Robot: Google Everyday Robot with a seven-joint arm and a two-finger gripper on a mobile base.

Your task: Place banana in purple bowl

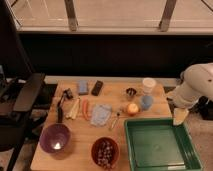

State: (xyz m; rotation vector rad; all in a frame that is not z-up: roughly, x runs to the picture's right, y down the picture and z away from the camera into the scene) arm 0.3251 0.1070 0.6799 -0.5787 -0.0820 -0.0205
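Note:
The banana (74, 108) is pale yellow-cream and lies on the left part of the wooden table (80, 150), next to a thin orange stick (85, 108). The purple bowl (55, 137) stands at the table's front left, just below the banana, and holds nothing I can make out. My white arm (196, 84) comes in from the right edge. My gripper (180, 116) hangs off the table's right side, above the green tray's far right corner and far from both the banana and the bowl.
A green tray (131, 145) fills the front right. A reddish-brown bowl (105, 151) with dark pieces stands front centre. A blue cup (146, 102), white cup (149, 85), apple (132, 108), blue cloth (101, 115) and sponge (83, 87) lie mid-table. A black chair (27, 95) stands left.

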